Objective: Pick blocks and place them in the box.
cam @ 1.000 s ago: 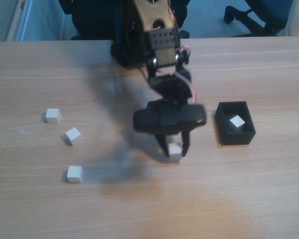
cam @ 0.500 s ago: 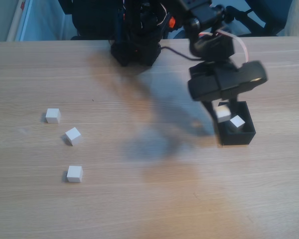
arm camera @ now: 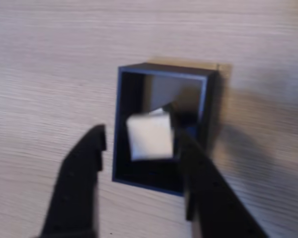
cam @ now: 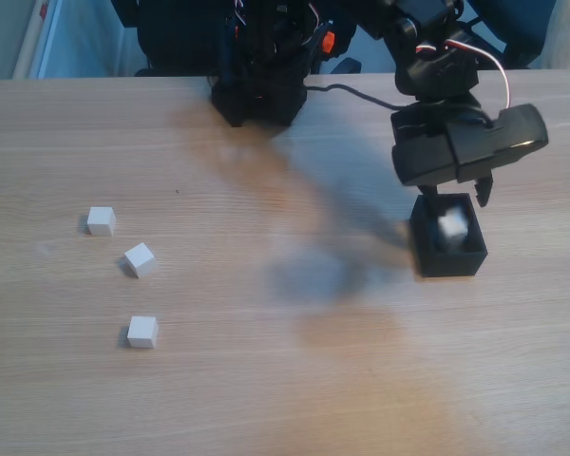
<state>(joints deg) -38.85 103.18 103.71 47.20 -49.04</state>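
Small white cubic blocks lie at the left of the fixed view: one (cam: 101, 220) uppermost, one (cam: 140, 258) below and right of it, one (cam: 142, 332) lowest. At right, the small black low-walled box (cam: 447, 258) sits on the pale wooden table (cam: 285, 380), white blurred inside, with the black two-finger gripper (cam: 456, 195) just above it.

In the wrist view, the gripper (arm camera: 139, 141) is partly open over the box (arm camera: 123, 99). A white block (arm camera: 149, 136) is falling from between the fingers into the box.

Pale wood-grain laminate table (cam: 266, 380), smooth, faintly sheeny; matt black plastic-looking box (cam: 448, 261); matt white cube blocks (cam: 142, 332)
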